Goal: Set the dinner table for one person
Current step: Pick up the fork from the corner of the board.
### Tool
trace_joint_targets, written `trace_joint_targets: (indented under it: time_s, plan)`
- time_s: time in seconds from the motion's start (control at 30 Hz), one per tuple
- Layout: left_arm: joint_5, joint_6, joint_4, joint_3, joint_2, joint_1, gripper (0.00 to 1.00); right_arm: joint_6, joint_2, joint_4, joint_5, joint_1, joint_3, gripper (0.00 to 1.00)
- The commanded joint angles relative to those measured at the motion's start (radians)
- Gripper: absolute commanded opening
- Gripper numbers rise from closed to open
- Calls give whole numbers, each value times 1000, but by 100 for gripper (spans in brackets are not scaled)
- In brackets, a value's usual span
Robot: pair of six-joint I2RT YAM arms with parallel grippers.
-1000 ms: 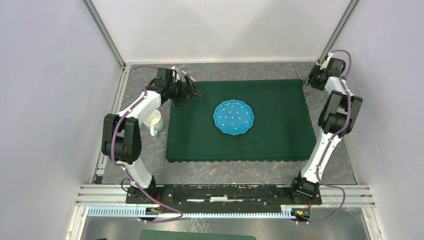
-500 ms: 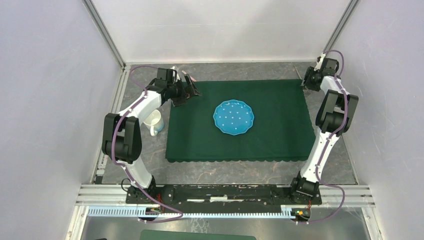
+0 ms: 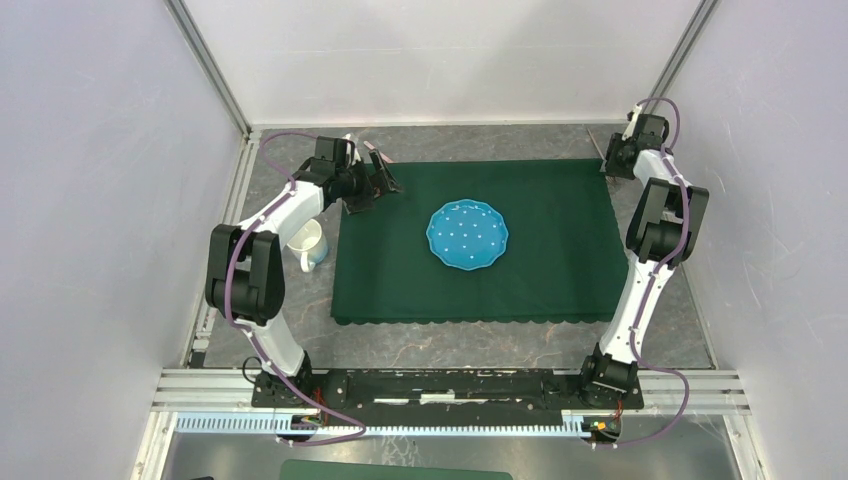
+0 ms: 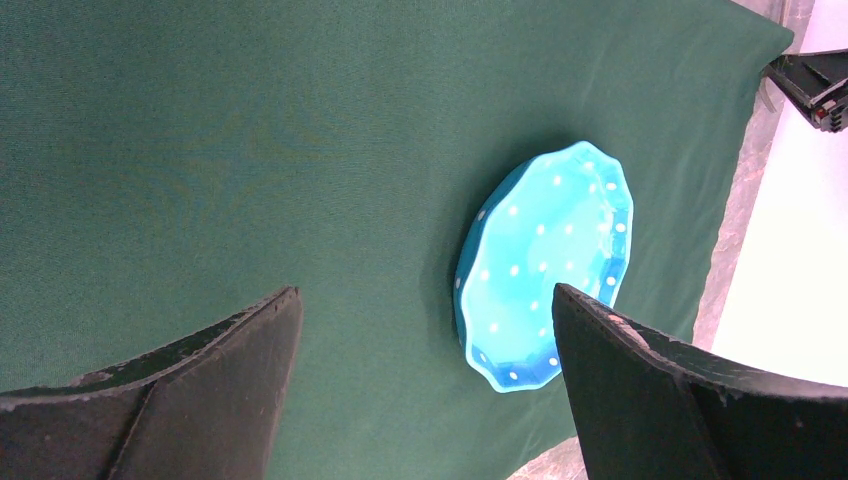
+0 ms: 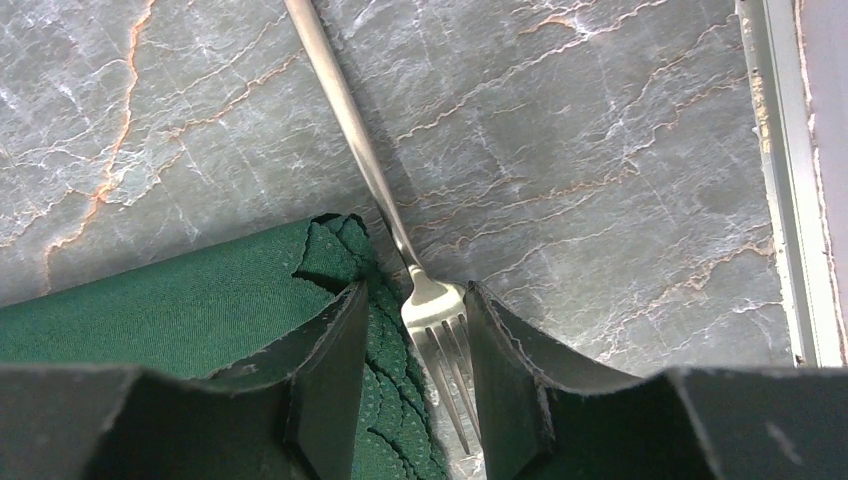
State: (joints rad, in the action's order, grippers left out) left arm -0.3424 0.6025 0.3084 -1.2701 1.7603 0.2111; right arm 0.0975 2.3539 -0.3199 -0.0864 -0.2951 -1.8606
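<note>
A silver fork (image 5: 352, 135) lies on the dark-grey dinner table (image 5: 600, 150) at the far right corner, its tines against the scalloped edge of the green cloth (image 5: 180, 300). My right gripper (image 5: 415, 295) is low over it, open. Its fingers straddle the fork's head and a fold of the cloth's edge, with a gap left on the cloth side. From above, the right gripper (image 3: 612, 160) sits at the cloth's far right corner. My left gripper (image 3: 380, 185) hovers wide open over the cloth's far left corner, holding nothing. A blue dotted plate (image 3: 467, 235) rests mid-cloth.
A white mug (image 3: 310, 245) stands on the table left of the cloth (image 3: 560, 260), beside the left arm. Metal frame rails and white walls close in the table (image 3: 480, 345) at the back and sides. The left wrist view shows the plate (image 4: 545, 265) beyond the left gripper (image 4: 425, 292).
The right arm has dipped a little lower and its jaws have narrowed around the fork's head. The left arm has not moved.
</note>
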Motion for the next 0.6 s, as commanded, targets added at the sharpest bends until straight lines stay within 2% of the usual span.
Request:
trace_joint_targets:
  time_s: [0.0, 0.47, 0.57]
  plan:
    - [-10, 10, -4, -38, 8, 4, 100, -9, 6, 1, 38, -5, -18, 46]
    - [-11, 16, -10, -34, 11, 4, 100, -29, -7, -17, 79, -33, 35, 42]
    - [-8, 16, -10, -30, 8, 4, 100, -41, -32, -19, 91, -35, 90, 41]
